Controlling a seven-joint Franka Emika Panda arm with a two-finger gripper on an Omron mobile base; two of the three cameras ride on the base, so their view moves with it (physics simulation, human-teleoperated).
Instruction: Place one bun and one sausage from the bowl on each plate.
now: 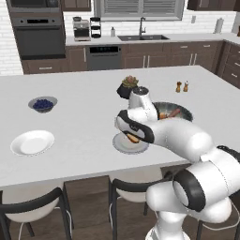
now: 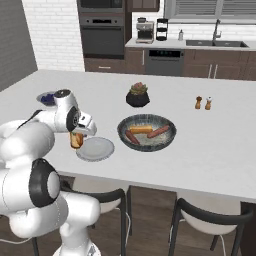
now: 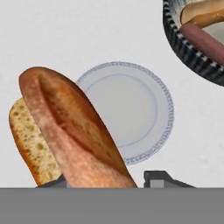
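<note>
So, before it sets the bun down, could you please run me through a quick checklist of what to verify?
1. Bun held in the hand: ok, it lies roughly level between the fingers.
2. Near plate bare and ready: ok, nothing lies on it.
3. Bun over that plate: not ok, in the hand view it hangs at the plate's edge, partly over the counter.
4. Bowl still stocked: ok, one bun and two sausages show in it.
5. Second plate free: ok, bare.
6. Bun clear of the plate surface: cannot tell.
</note>
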